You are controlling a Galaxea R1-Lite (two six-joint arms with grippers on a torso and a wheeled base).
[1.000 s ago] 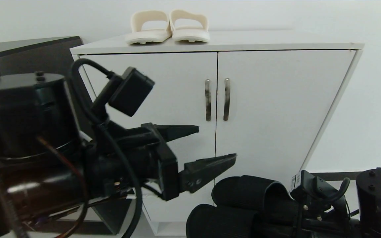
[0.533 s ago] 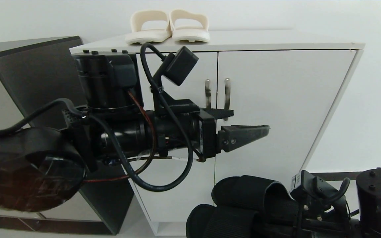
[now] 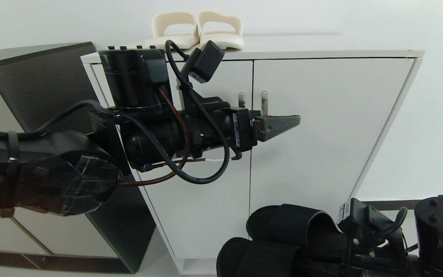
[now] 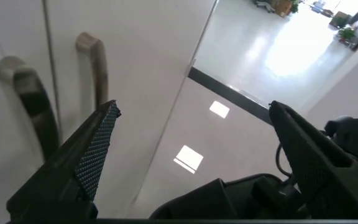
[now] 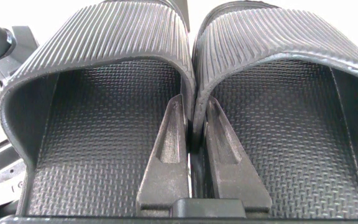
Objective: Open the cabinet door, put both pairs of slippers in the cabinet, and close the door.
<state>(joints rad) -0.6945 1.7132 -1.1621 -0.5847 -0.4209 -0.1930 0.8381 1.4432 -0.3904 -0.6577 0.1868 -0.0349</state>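
Note:
The white cabinet [image 3: 321, 115] has both doors shut, with two metal handles [image 3: 263, 100] at the centre seam. A cream pair of slippers [image 3: 198, 29] lies on its top. My left gripper [image 4: 194, 134] is open wide just in front of the doors, at handle height; the right door's handle [image 4: 95, 62] stands just beyond one fingertip [image 4: 101, 134]. In the head view one finger [image 3: 279, 124] points right, past the handles. My right gripper [image 5: 194, 149] is shut on the black pair of slippers [image 3: 283, 238], pinching their two touching inner walls, low in front of the cabinet.
A dark cabinet [image 3: 44, 69] stands against the white cabinet's left side. A white wall [image 3: 437, 115] lies behind and to the right. Bare glossy floor [image 4: 260, 68] spreads beside the cabinet.
My left arm has risen slightly and moved toward the doors, bringing its open gripper nearer the handles. The right arm and black slippers have not moved.

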